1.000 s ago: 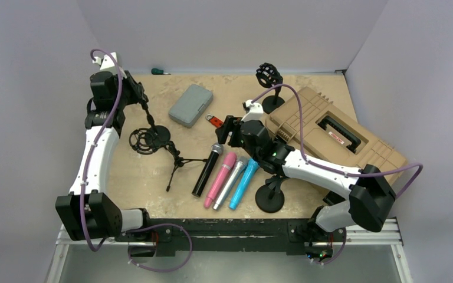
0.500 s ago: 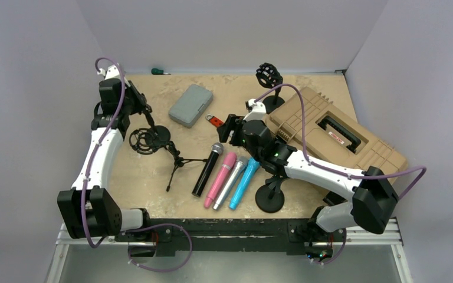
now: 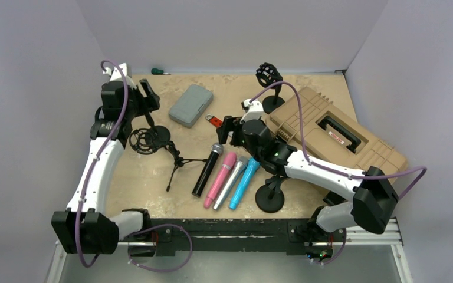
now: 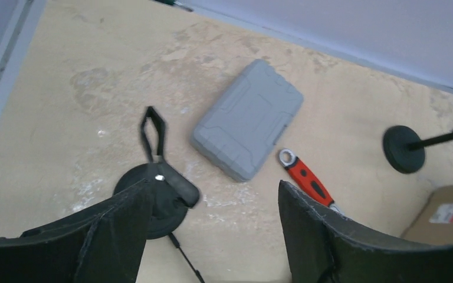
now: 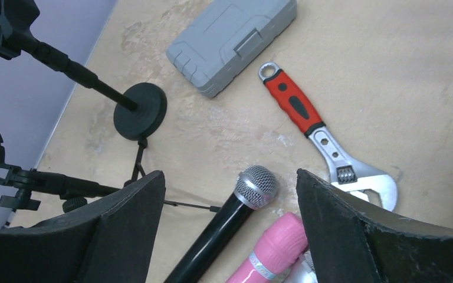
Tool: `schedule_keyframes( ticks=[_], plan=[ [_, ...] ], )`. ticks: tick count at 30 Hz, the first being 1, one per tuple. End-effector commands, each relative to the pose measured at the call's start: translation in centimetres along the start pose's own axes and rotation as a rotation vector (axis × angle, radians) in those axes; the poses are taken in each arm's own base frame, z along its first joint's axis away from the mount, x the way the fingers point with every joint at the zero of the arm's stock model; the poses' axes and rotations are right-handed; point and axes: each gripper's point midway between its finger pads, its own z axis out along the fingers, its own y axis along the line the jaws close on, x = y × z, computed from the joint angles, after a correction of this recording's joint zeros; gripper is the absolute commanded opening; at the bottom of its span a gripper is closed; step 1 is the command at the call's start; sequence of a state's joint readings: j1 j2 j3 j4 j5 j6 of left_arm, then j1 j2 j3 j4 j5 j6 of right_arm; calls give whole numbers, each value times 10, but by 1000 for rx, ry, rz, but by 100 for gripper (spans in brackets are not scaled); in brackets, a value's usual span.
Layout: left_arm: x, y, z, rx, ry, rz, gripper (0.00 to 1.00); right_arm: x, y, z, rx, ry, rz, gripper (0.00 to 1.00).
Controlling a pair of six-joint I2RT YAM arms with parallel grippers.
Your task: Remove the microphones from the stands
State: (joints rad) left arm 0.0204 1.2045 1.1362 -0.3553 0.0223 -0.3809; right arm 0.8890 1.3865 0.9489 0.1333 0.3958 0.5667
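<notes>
Left claw [image 4: 215, 203] has opened; tan case [image 3: 307, 112] label [image 3: 336, 137] unreadable

We log four microphones [image 3: 227, 177] side by side mid-table [image 3: 147, 194]. Behind them lies a case [image 3: 190, 105], with a wrench [image 3: 214, 121] just to its right. At left is a round-base stand [image 3: 159, 134], with a tripod stand [image 3: 180, 160] lying before it. At right is a toolbox [image 3: 336, 132], with a rear stand [image 3: 271, 103] at its far-left corner and a front stand [image 3: 270, 199] right of the microphones.

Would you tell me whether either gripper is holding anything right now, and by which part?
Nothing is held: the left gripper and the right gripper both stand open and empty.
</notes>
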Motion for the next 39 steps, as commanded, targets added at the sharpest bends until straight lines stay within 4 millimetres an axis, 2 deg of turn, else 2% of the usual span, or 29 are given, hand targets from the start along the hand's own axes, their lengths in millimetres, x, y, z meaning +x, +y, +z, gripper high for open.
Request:
schedule_keyframes(
  ticks=[1, 6, 9, 14, 17, 21, 24, 27, 30, 33, 39],
  plan=[
    [-21, -47, -29, 153, -96, 135, 77, -59, 7, -22, -12, -140, -79, 82],
    [-27, -96, -64, 368, -204, 221, 82, -97, -12, -54, 69, -243, -131, 91],
    [-30, -121, -88, 505, -265, 257, 82, -122, -21, -81, 98, -309, -174, 92],
    [-39, -144, -130, 656, -370, 306, 80, -168, -38, -139, 132, -454, -162, 93],
    [-51, -147, -161, 688, -463, 343, 80, -189, -46, -177, 104, -549, -99, 93],
    [-75, -149, -201, 722, -609, 314, 82, -204, -51, -223, 17, -661, -83, 99],
    [-87, -157, -227, 786, -638, 276, 89, -211, -53, -246, -25, -718, -82, 99],
    [-93, -157, -253, 832, -704, 226, 93, -222, -57, -265, -37, -758, -40, 99],
    [-97, -147, -285, 855, -862, 206, 99, -232, -64, -284, -31, -797, 3, 99],
    [-93, -130, -306, 827, -952, 180, 100, -238, -71, -302, -37, -839, 17, 99],
    [-58, -112, -299, 777, -909, 229, 100, -243, -87, -340, -62, -912, 70, 99]
  ],
)
